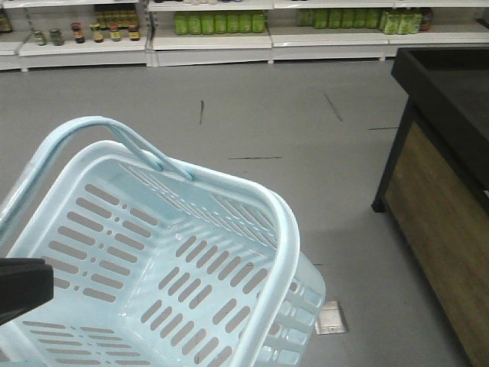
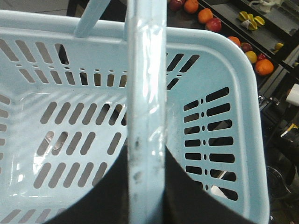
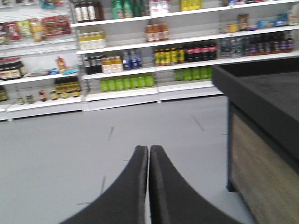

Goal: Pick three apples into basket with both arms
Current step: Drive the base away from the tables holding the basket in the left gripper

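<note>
Basket (image 1: 153,260) tilted over the floor (image 1: 267,107) at near left, handle (image 2: 145,84) clamped by the left gripper (image 2: 145,151), jaws tight on it. Right gripper (image 3: 148,150) jaws pressed together on nothing. Apples (image 2: 214,24) on the dark counter (image 2: 229,16) at far right, outside the basket.

Front view looks down over the basket (image 1: 284,229) toward far shelves (image 1: 214,38); right wrist view (low, level) shares them; left wrist view hugs the basket.

A shop. White shelves (image 3: 121,46) across the top carry rows of bottles (image 3: 126,83) and jars (image 1: 57,36). Fruit (image 2: 204,15) lies upper right, past a shopping basket (image 2: 233,56).
</note>
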